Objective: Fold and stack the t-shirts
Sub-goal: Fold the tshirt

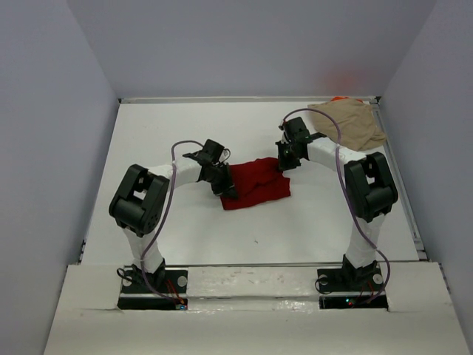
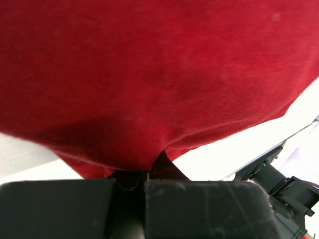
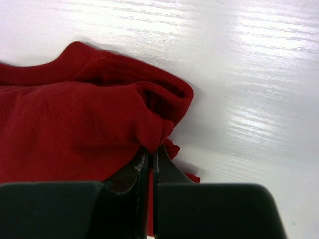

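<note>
The large, plain dark red cloth t-shirt [image 1: 255,188] lies bunched into a rough, partly folded rectangle near the middle of the flat white table [image 1: 185,133], between the two arms. The left gripper [image 1: 228,188] sits at the shirt's 8 o'clock edge. In the left wrist view its jaws are pressed together, with a pucker of red fabric [image 2: 149,74] pinched where the fingertips meet [image 2: 144,174]. The right gripper [image 1: 284,164] is at the shirt's 1 o'clock corner. Its own camera shows the jaws [image 3: 152,157] nearly touching and clamped on a gathered fold of the red hem [image 3: 75,124], with bare tabletop [image 3: 249,59] beyond. Well apart, at 1 o'clock on the table against the far right rim, a crumpled plain tan cloth t-shirt [image 1: 347,126] waits, and a sliver of bright orange fabric [image 1: 341,98] peeks out at its 12 o'clock side. Judging by this, the step in hand is folding the red shirt, with both edges gripped and the tan one untouched. The next move probably calls for lifting both pinched points together, keeping the cloth taut between them. The arms would then carry it over and lay it down evenly, so the fold lands square rather than slumping into another bunch.
</note>
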